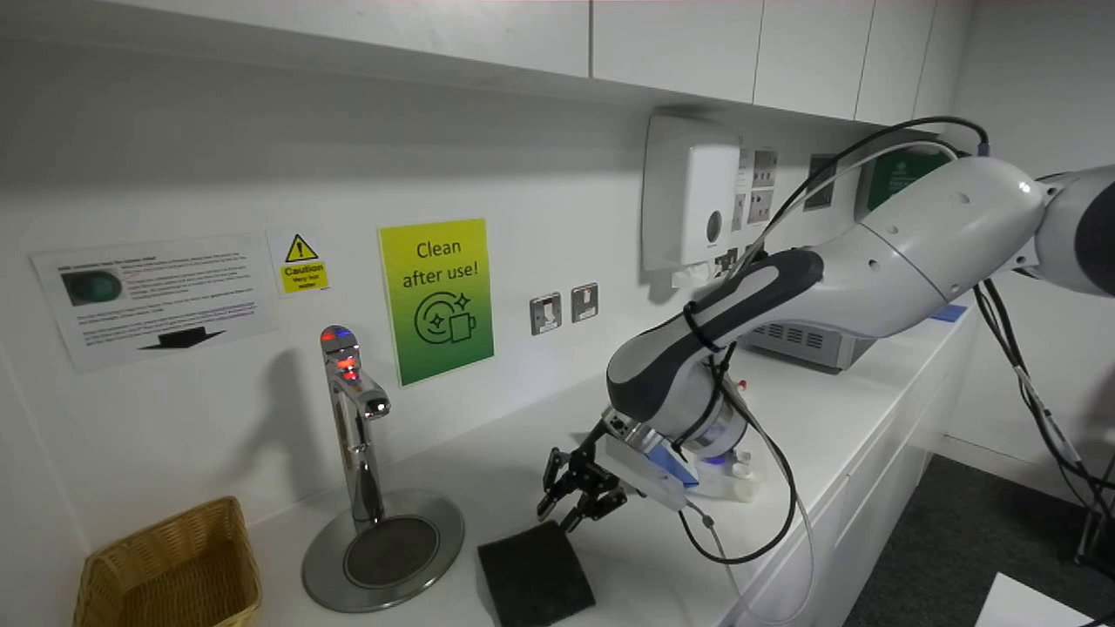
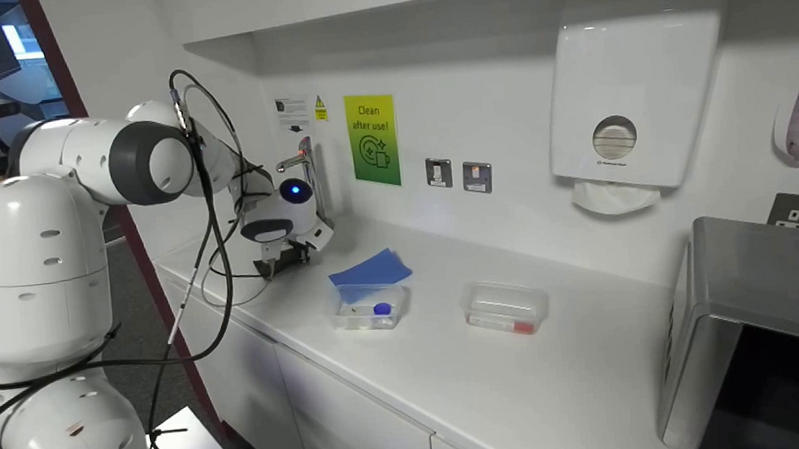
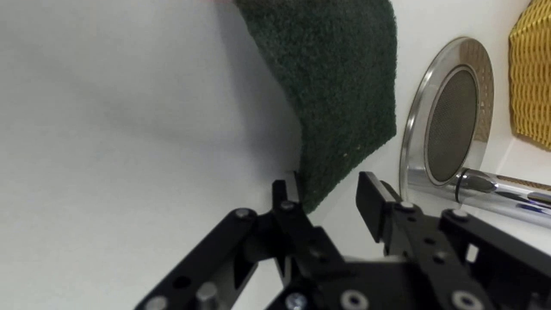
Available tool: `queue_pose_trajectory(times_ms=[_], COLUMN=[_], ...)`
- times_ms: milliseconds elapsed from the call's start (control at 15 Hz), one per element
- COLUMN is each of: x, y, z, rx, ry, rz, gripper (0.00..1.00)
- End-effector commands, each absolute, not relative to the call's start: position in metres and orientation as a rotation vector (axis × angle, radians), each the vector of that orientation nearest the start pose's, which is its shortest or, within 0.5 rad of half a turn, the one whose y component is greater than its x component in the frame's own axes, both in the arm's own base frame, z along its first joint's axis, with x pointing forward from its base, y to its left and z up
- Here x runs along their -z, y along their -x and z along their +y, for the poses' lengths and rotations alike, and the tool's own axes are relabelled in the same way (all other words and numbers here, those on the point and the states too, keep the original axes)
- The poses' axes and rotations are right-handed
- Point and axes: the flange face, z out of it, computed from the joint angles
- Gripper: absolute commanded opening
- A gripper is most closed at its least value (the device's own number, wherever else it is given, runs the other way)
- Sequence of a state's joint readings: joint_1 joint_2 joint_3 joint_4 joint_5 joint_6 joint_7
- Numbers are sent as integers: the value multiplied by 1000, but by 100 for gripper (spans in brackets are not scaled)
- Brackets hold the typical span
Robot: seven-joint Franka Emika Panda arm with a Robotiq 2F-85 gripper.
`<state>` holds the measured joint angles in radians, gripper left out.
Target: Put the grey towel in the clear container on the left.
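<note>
The grey towel (image 1: 536, 575), a dark, almost black square cloth, lies on the counter beside the tap's drain plate. In the wrist view the towel (image 3: 335, 86) looks dark greenish and slightly curved. My gripper (image 1: 556, 515) is open at the towel's near edge. In the wrist view the gripper (image 3: 329, 187) has one finger by the towel's corner and the other apart over bare counter; I cannot tell whether it touches. In an exterior view the left clear container (image 2: 356, 322) holds a blue cap and small items. The towel there is not distinguishable from the dark gripper.
A blue folded cloth (image 2: 372, 270) lies behind the left container. Another clear container (image 2: 487, 320) with a red item stands right of it. A chrome tap (image 1: 353, 435), drain plate (image 1: 322, 579) and wicker basket (image 1: 235, 522) are near the towel. A grey microwave (image 2: 751, 280) stands farther along.
</note>
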<state>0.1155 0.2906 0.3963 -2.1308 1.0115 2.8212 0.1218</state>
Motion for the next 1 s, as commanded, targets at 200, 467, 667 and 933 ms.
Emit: queue_pose_trajectory(times_ms=[200,467,667,933], x=[-322,-331,-337,-340], y=[-538,-534,-530,-518], z=[235,233,237,237], rx=[174,203,222,216], ry=[2313,2308,2334,2393], rz=[678,658,638,591], gripper=[0,0,0,28])
